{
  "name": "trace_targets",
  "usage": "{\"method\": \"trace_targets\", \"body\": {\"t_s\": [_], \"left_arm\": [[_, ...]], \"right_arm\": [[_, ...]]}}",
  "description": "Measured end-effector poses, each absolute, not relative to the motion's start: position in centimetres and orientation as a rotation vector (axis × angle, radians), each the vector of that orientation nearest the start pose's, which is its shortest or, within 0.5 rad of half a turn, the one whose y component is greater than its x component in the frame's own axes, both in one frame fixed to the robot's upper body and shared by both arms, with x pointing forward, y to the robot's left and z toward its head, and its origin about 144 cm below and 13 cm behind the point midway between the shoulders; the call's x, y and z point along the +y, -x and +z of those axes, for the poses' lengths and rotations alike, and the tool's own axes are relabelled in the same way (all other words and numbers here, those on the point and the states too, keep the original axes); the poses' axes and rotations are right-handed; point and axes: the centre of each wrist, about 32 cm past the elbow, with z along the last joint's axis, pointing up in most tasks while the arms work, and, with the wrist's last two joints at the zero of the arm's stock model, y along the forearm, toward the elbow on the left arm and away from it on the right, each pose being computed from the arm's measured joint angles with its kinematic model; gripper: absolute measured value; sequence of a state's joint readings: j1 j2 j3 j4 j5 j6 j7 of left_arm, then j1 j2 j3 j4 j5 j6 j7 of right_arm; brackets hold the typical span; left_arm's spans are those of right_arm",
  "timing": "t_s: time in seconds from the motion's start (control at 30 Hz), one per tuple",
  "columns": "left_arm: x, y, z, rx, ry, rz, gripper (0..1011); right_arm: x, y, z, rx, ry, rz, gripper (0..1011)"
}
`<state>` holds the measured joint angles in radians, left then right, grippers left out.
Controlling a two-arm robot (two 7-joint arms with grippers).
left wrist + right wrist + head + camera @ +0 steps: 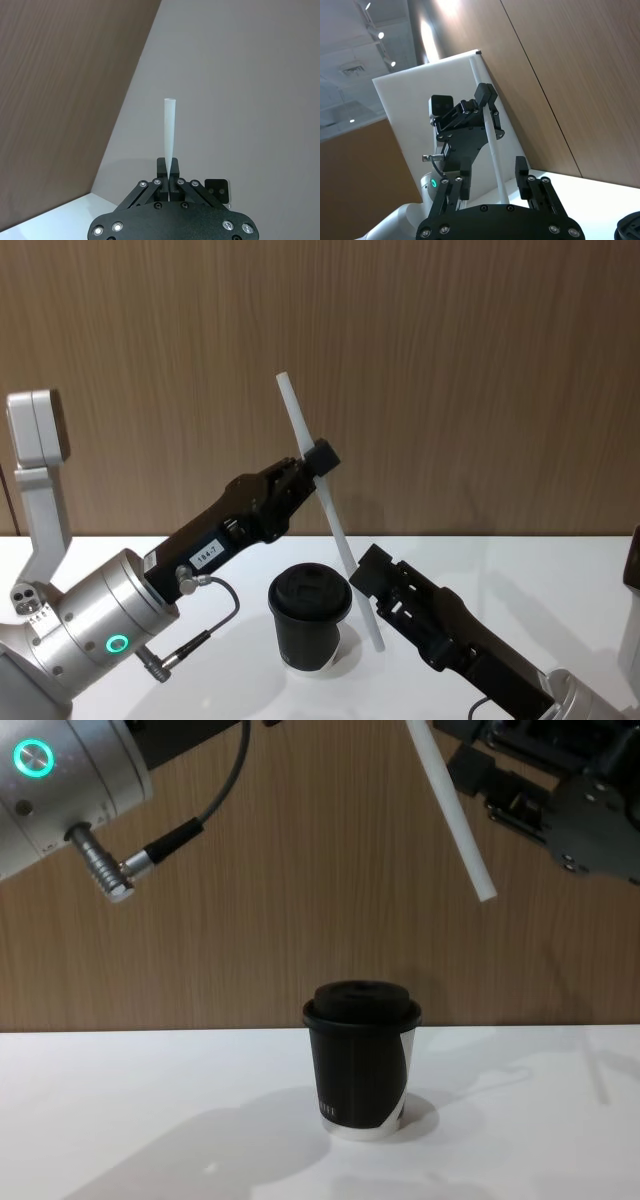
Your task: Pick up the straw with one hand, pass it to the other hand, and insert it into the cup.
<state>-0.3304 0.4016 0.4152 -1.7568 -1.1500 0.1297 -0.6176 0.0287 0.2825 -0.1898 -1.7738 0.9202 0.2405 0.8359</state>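
The white straw hangs tilted in the air, top end leaning left. My left gripper, black on a silver wrist with a green ring, is shut on its upper part. The straw sticks out past the left gripper. My all-black right gripper is open around the lower part. In the right wrist view the straw runs between its spread fingers. The black lidded cup stands on the table, below and left of the straw's lower end.
The white table reaches back to a wood-panelled wall. A pale grey post of the robot rises at the far left. A dark cable loops from the left wrist above the table.
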Motion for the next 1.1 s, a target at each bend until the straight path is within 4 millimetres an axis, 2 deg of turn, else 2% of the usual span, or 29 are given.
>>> {"method": "trace_targets", "body": {"t_s": [0.23,0.33,0.57,1.1], "left_arm": [[20.5,-50.1,127.8,0.26,0.578,0.353,11],[20.8,-50.1,127.8,0.249,0.571,0.371,11],[22.0,-50.5,128.0,0.197,0.543,0.425,8],[23.3,-52.6,129.8,-0.031,0.451,0.55,11]], "right_arm": [[-23.2,-45.6,120.6,0.352,-0.519,-0.35,721],[-23.2,-45.6,120.6,0.352,-0.519,-0.35,836],[-23.2,-45.6,120.6,0.352,-0.519,-0.35,1000],[-23.2,-45.6,120.6,0.352,-0.519,-0.35,1001]]}}
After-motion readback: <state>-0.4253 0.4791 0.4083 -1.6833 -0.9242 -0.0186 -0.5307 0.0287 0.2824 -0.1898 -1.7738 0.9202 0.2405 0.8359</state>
